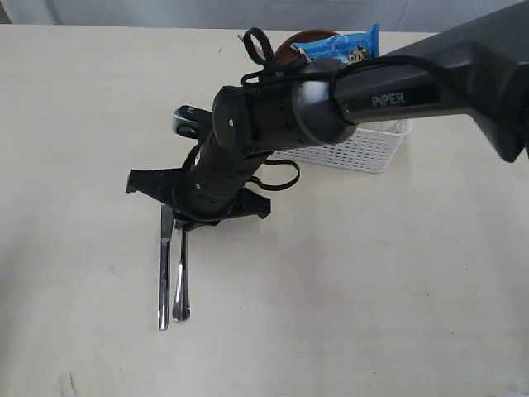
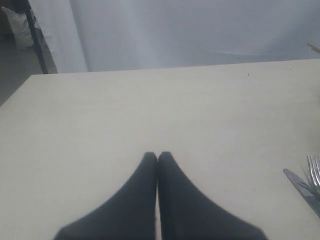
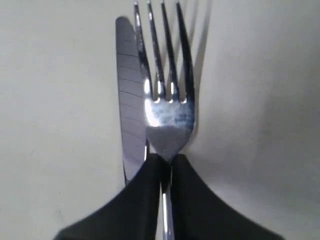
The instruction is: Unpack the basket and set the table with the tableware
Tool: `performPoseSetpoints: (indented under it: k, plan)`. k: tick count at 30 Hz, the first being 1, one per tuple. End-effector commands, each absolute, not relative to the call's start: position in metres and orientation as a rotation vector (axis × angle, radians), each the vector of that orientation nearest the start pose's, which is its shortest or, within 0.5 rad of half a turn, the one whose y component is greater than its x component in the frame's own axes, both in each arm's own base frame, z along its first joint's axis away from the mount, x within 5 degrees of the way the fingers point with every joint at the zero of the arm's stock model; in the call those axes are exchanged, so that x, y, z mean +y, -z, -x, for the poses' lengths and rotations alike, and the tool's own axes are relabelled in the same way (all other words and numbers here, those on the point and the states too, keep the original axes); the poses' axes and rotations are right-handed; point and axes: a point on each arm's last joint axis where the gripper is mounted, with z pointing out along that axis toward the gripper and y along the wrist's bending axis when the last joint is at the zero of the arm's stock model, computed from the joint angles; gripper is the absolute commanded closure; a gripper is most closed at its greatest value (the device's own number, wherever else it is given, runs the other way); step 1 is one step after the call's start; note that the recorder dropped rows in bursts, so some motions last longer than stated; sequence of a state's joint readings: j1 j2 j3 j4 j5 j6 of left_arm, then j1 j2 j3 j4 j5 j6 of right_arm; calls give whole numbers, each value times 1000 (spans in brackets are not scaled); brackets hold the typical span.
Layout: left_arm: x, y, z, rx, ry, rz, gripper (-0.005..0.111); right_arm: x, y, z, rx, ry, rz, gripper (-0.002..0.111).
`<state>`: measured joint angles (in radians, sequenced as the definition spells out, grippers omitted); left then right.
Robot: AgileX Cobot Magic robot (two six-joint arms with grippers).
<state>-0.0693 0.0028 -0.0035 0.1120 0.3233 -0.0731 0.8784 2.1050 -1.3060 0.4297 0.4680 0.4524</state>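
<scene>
A steel fork (image 3: 167, 110) and a steel knife (image 3: 131, 100) lie side by side on the cream table (image 1: 372, 273), left of the middle. My right gripper (image 3: 167, 159) points down over them, shut on the fork's neck just behind the tines. From outside, the knife (image 1: 164, 273) and the fork's handle (image 1: 180, 289) stick out below the right gripper (image 1: 183, 225). The white basket (image 1: 368, 150) stands at the back, partly hidden by the right arm. My left gripper (image 2: 157, 156) is shut on nothing above bare table, with the fork tines (image 2: 314, 167) at that view's edge.
A blue chip bag (image 1: 343, 43) and a round brown plate (image 1: 307, 41) rise out of the basket. A shiny camera housing (image 1: 185, 121) shows partly behind the right arm's wrist. The black arm (image 1: 397, 91) spans from the right edge to the table's middle.
</scene>
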Motion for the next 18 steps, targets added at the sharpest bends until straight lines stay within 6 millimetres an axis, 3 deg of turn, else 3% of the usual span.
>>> performPoseSetpoints:
  k: [1, 11, 18]
  plan:
    - [-1, -184, -54, 1803, -4, -63, 107, 335, -116, -252, 2936, -697, 53, 109]
    - [-1, -184, -54, 1803, -3, -62, 107, 339, -117, -244, 2957, -694, 88, 109]
    - [-1, -184, -54, 1803, -3, -62, 107, 329, -116, -251, 2970, -642, 123, 109]
